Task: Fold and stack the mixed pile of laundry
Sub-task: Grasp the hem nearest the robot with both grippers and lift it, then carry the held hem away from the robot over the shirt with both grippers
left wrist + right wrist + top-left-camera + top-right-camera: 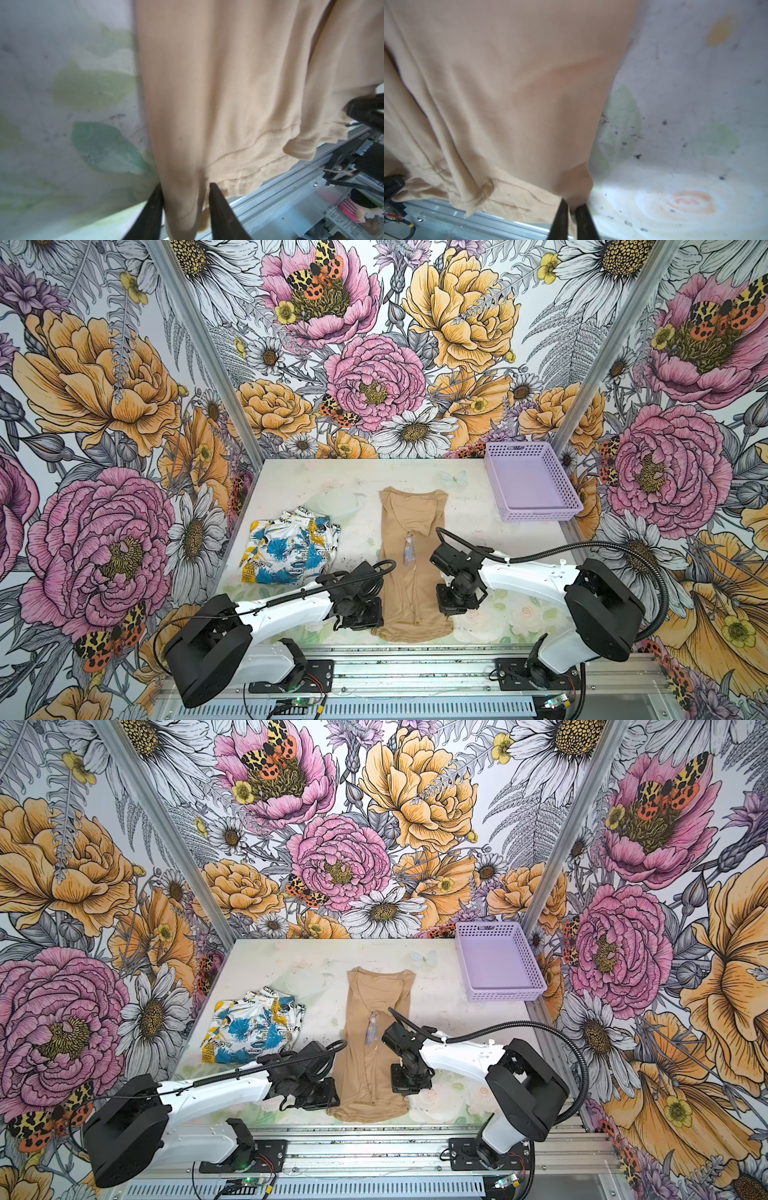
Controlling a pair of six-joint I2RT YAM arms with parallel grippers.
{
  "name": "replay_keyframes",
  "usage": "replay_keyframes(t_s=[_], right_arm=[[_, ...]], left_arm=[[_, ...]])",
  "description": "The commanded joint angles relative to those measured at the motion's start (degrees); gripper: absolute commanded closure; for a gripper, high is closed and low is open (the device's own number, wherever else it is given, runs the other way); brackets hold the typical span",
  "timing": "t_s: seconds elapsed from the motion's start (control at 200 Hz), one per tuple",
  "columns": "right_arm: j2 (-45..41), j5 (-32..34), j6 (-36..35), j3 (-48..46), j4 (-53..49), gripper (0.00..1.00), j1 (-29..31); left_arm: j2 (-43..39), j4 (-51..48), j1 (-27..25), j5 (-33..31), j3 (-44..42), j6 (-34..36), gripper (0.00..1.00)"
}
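Tan garment [409,572] hem in grip of left claw [185,186], right claw [573,203]; printed garment [291,547], basket [536,514] aside.

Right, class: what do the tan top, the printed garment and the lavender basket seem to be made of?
Tan top: soft, matte fine knit, possibly cotton jersey; it drapes in folds and has a stitched hem.
Printed garment: thin printed cloth that lies crumpled; fibre unclear.
Lavender basket: rigid moulded plastic, smooth-looking, with regular perforated walls.
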Motion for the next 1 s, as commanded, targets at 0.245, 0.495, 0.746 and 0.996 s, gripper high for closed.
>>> replay_keyframes(t_s=[0.245, 0.495, 0.746, 0.996], right_arm=[[-8.8, 1.2, 10.4, -7.4, 3.6, 0.54, 4.5], [-7.5, 1.6, 12.2, -9.6, 7.6, 0.54, 4.8], [-6.2, 1.7, 12.1, -9.8, 9.6, 0.54, 4.7], [-5.7, 2.0, 12.2, -10.4, 10.4, 0.6, 4.5]], left_arm=[[-4.7, -4.8, -0.2, -2.3, -1.0, -2.4, 0.44], [-2.0, -6.0, 0.0, -4.3, -0.9, -1.8, 0.44], [-3.3, -5.3, 2.8, -5.4, -1.1, -1.5, 0.45], [-3.4, -2.7, 3.8, -4.6, -2.0, -2.1, 0.55]])
